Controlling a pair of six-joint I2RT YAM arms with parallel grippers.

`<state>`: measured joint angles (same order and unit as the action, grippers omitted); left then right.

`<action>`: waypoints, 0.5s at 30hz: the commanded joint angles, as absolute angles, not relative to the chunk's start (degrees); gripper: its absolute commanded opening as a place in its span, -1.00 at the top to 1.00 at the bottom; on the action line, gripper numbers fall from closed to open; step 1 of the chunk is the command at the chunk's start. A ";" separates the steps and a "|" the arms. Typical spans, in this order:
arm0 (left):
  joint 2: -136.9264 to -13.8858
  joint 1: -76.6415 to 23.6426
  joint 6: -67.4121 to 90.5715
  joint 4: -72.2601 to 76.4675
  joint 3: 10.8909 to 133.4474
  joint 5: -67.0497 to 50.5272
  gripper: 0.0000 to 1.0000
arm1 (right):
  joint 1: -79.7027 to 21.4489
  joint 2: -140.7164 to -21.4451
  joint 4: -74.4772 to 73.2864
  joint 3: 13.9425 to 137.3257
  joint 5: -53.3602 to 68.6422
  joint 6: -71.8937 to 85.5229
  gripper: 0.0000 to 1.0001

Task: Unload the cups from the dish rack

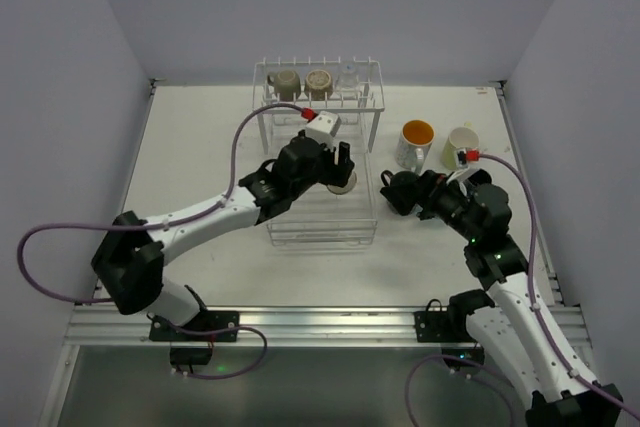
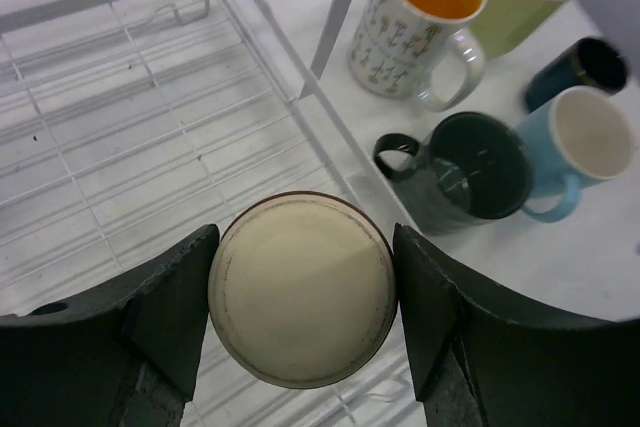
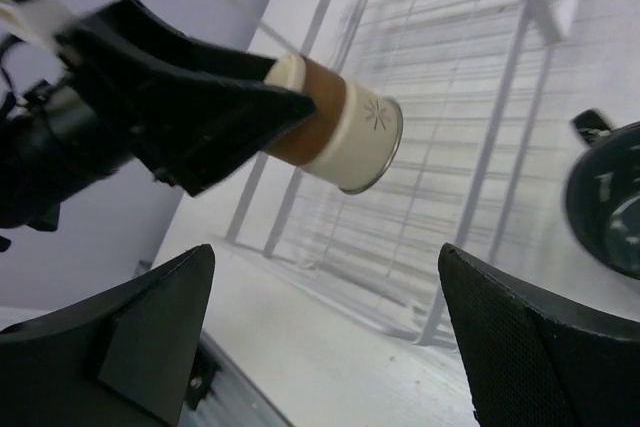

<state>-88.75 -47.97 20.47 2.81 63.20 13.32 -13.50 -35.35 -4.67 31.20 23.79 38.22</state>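
While left hand clamps brown cup near rack rim, right hand gapes.

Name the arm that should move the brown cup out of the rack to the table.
Left. The left pincer is shut on the brown cup over the rack, so it probably need only carry it out. The right pincer is open and empty, beside the green cup on the table.

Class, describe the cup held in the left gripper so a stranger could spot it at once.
Find the white wire dish rack at the centre. Over its lower basket, the left gripper clamps a brown cup with a cream band. Unlike the tan cups on the upper shelf, it alone is gripped.
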 commanded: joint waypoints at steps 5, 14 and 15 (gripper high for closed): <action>-68.76 -47.64 33.12 14.93 54.07 6.61 0.67 | -25.22 -41.91 13.86 30.32 23.47 45.52 -0.92; -57.84 -47.55 45.96 26.71 42.73 -3.24 0.67 | -27.42 -42.28 25.29 29.35 29.44 51.41 -0.74; -57.48 -47.55 46.75 28.37 42.19 -3.60 0.67 | -27.68 -42.36 26.36 29.44 29.97 52.03 -0.65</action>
